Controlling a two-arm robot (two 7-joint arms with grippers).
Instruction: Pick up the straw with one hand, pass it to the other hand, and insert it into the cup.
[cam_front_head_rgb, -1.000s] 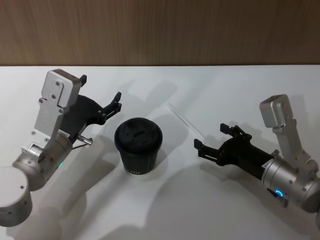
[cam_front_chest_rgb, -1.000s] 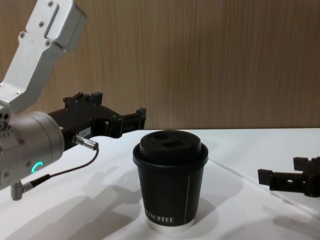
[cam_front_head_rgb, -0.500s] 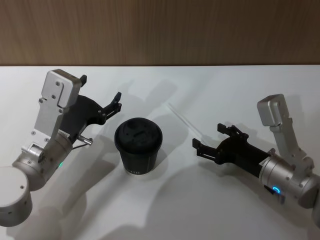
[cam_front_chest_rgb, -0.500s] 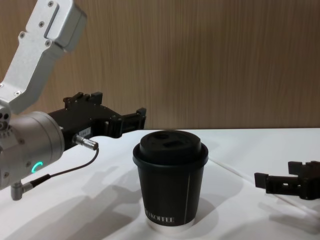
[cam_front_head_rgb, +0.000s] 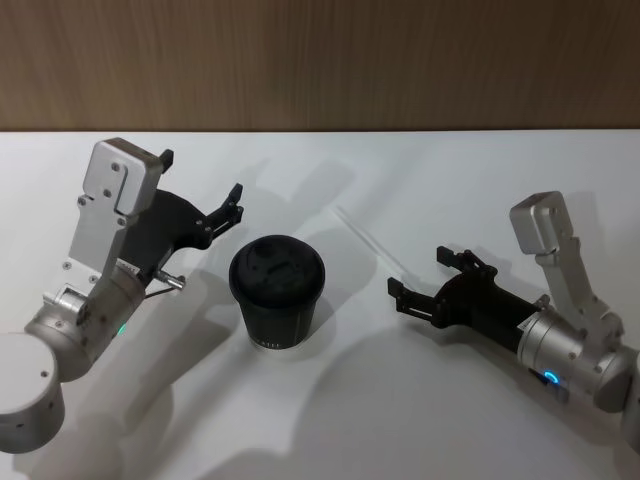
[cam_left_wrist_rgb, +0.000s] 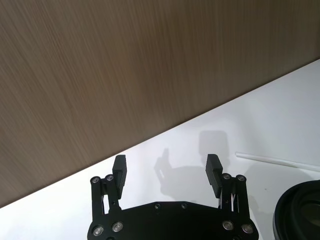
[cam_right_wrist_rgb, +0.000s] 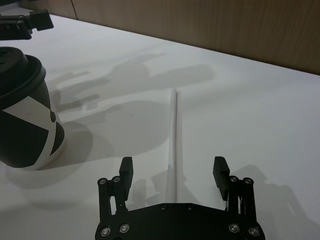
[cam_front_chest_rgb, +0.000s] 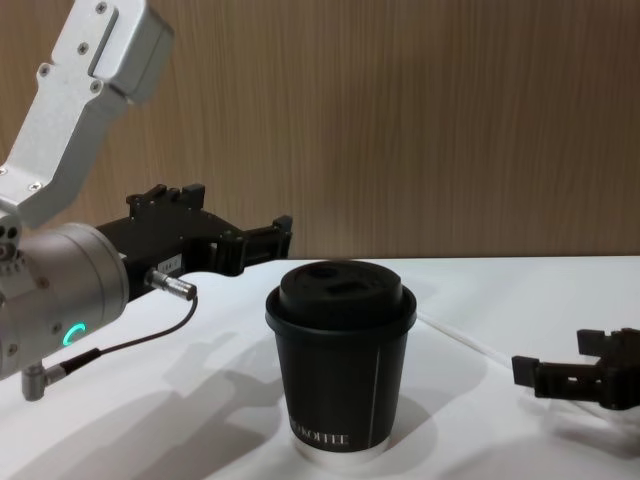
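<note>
The black lidded cup (cam_front_head_rgb: 276, 290) stands upright mid-table, also seen in the chest view (cam_front_chest_rgb: 340, 365). The thin white straw (cam_front_head_rgb: 368, 236) lies flat on the table, to the right of the cup and behind it. My right gripper (cam_front_head_rgb: 420, 273) is open, low over the table at the straw's near end. In the right wrist view the straw (cam_right_wrist_rgb: 175, 135) runs out from between the spread fingers of the right gripper (cam_right_wrist_rgb: 172, 165). My left gripper (cam_front_head_rgb: 203, 175) hangs open and empty above the table, left of the cup and behind it. The left wrist view shows the left gripper (cam_left_wrist_rgb: 167, 162) with the straw (cam_left_wrist_rgb: 277, 161) off to one side.
A wood-panelled wall (cam_front_head_rgb: 320, 60) bounds the white table (cam_front_head_rgb: 330, 420) at the back. A thin black cable with a metal plug (cam_front_chest_rgb: 170, 285) hangs from my left wrist, near the cup.
My right gripper has sunk slightly toward the table by the straw's near end. The left arm, the cup and the straw have not moved.
</note>
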